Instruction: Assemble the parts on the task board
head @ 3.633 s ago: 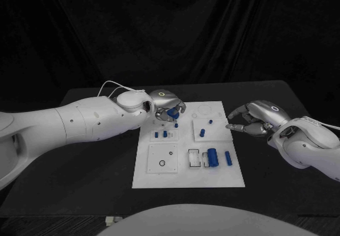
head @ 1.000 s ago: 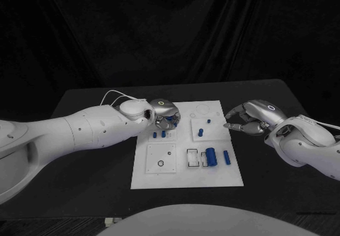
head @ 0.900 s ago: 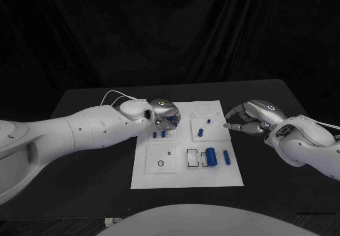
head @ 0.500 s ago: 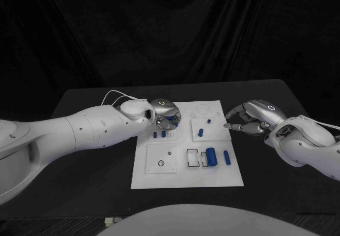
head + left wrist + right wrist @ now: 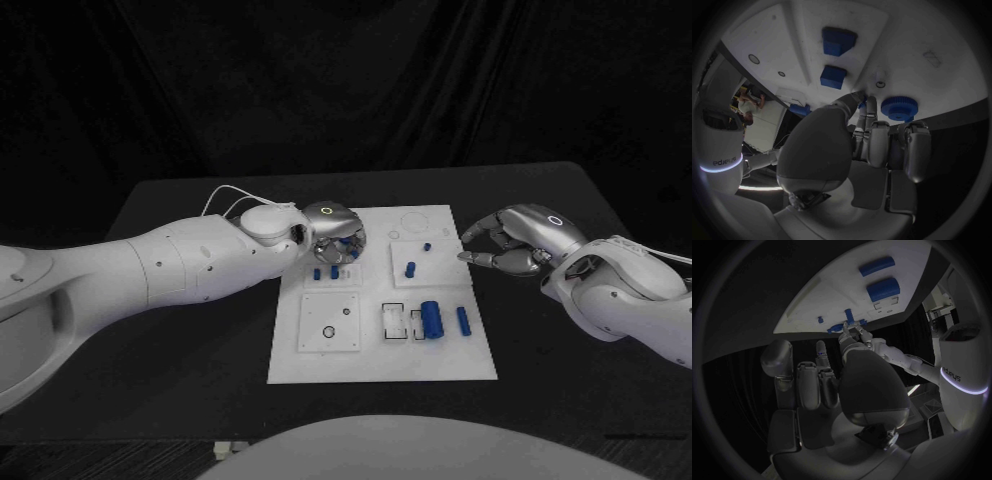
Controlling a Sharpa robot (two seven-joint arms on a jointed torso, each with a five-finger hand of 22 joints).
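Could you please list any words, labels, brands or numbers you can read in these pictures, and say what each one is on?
"sharpa": on the white arm above a glowing ring, right wrist view.
The same brand word, seen reversed, on the white arm in the left wrist view.
Task board: outlines and circles, no readable text.

My two arms are white, and each ends in a silver metal hand: my left hand [image 5: 336,232] carries a small glowing ring of pale green light, my right hand [image 5: 516,240] a pale blue-white one. The flat white task board [image 5: 378,355] lies on the matte black table [image 5: 173,360]. Thin black outlines of rectangles and circles mark the board. The small blue parts [image 5: 433,319] are a saturated, uniform blue.
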